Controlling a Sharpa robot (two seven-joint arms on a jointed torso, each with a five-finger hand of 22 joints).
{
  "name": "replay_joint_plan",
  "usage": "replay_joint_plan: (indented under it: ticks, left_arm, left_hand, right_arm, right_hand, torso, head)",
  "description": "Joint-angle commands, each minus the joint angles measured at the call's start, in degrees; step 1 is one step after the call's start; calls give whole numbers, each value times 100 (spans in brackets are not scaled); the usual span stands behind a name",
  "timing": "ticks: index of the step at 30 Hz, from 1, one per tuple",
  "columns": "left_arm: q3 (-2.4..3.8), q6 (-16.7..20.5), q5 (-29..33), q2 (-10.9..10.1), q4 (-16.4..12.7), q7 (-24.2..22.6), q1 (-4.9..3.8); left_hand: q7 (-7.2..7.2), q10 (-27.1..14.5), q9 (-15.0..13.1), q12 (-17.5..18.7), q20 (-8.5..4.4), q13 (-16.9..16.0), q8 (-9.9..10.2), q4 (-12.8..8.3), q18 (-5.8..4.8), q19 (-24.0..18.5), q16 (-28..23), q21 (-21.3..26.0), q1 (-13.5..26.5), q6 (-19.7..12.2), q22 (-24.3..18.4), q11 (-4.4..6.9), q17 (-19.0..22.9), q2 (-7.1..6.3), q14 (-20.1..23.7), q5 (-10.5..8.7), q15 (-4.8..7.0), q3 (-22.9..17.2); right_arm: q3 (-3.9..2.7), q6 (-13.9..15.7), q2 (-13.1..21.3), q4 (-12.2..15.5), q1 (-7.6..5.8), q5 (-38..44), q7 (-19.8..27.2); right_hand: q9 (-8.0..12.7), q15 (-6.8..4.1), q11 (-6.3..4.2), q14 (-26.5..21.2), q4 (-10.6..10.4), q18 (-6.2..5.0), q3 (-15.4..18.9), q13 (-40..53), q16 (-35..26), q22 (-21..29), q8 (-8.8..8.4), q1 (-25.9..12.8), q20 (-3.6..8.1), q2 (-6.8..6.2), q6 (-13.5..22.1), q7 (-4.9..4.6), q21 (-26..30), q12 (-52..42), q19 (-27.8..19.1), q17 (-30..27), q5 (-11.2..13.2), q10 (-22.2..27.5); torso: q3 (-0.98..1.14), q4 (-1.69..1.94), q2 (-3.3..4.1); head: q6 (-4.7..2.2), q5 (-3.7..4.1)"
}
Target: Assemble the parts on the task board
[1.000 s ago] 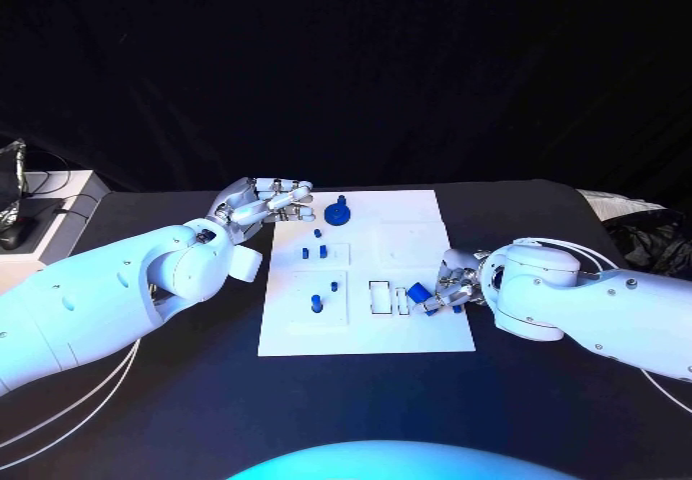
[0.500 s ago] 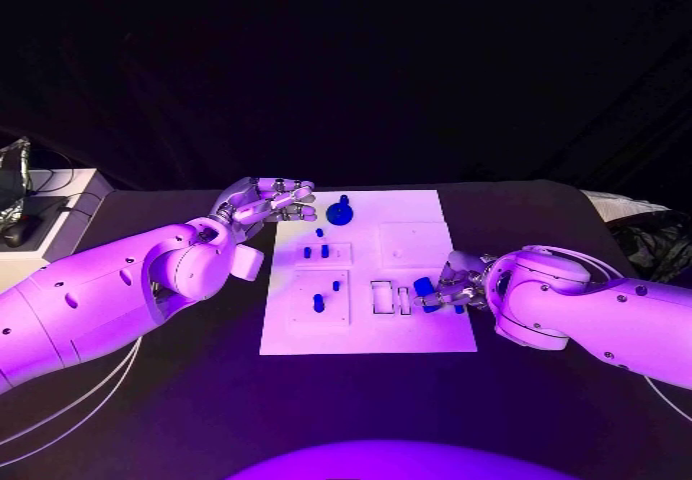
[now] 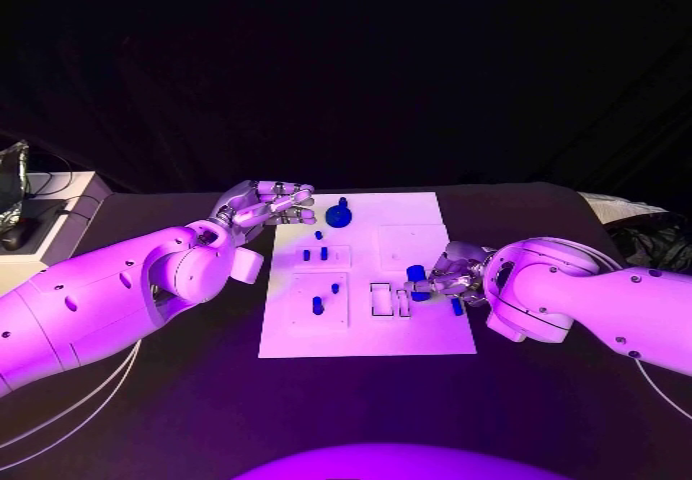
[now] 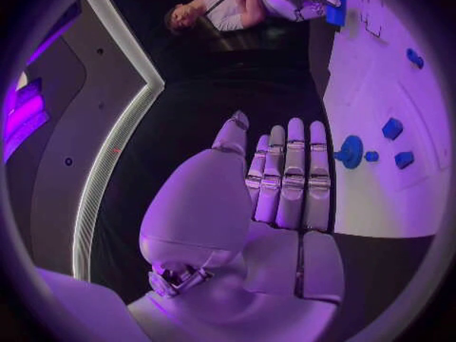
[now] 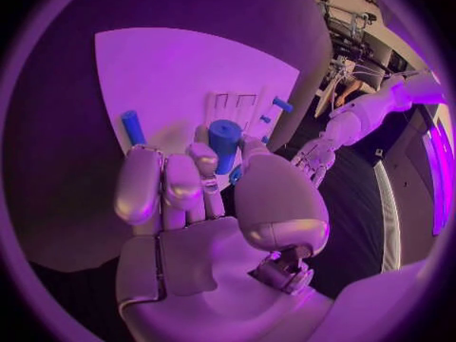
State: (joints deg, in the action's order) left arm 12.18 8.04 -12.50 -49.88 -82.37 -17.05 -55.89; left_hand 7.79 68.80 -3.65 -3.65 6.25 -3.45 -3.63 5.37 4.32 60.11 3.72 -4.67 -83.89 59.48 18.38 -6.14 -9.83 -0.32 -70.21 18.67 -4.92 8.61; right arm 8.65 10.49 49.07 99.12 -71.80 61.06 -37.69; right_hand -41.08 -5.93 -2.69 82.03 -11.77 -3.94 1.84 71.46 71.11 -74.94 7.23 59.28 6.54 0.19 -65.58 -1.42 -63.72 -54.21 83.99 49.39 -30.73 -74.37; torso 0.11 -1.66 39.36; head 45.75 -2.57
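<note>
On the task board (image 3: 418, 335), several small parts stand seated; the right hand (image 3: 450, 277) pinches a blue cylinder (image 3: 415, 273) above it, unplaced, and another lies loose; left hand (image 3: 267, 207) fingers empty, together

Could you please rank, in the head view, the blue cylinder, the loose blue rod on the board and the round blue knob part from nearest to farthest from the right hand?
1. Blue cylinder, held in the right hand.
2. Loose blue rod, just beside that hand, on the task board's right edge.
3. Round blue knob part, at the board's far end by the left hand.
</note>
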Motion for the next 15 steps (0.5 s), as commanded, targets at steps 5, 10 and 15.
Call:
replay_joint_plan:
  ticks: [5, 10, 15]
  left_arm:
    - [5, -107, 18, 8, -10, 8, 2]
    - [5, -111, 18, 5, -15, 12, 2]
    - [5, -113, 18, 2, -23, 15, 2]
  left_hand:
    - [17, -47, 1, 11, -8, -6, 1, 30, -111, 13, -11, -39, -3, -3, -15, -2, 2, 69, 30, 23, -6, -34]
    - [22, -49, 1, 12, -7, -6, 1, 34, -112, 10, -11, -40, -6, -4, -22, -4, 3, 64, 34, 24, -7, -37]
    - [20, -48, 1, 11, -7, -6, 1, 38, -114, 7, -11, -40, -6, -3, -27, -3, 4, 63, 36, 21, -8, -39]
  right_arm:
    - [-1, 293, -210, 3, 0, -622, 43]
    - [1, 326, -372, -56, 44, -658, 40]
    - [10, 284, -507, -162, 80, -682, 37]
  right_hand:
    - [21, -28, -23, 0, 1659, 72, -1605, 6, -41, -870, -10, -3, 40, 42, -39, 5, -35, -9, 207, -18, -20, -62]
    - [30, -25, -19, -1, 1673, 69, -1559, 9, -49, -865, -19, -26, 39, 12, -38, 3, -17, -11, 203, -28, -25, -60]
    - [70, -22, -17, -4, 1666, 69, -1470, 8, -58, -865, -47, -41, 36, 7, -50, -2, -15, 0, 200, -37, 8, -48]
  torso:
    - [2, 9, 10]
    - [5, 13, 16]
    - [-5, 14, 12]
  head:
    - [19, -12]
    - [30, -20]
    - [46, -21]
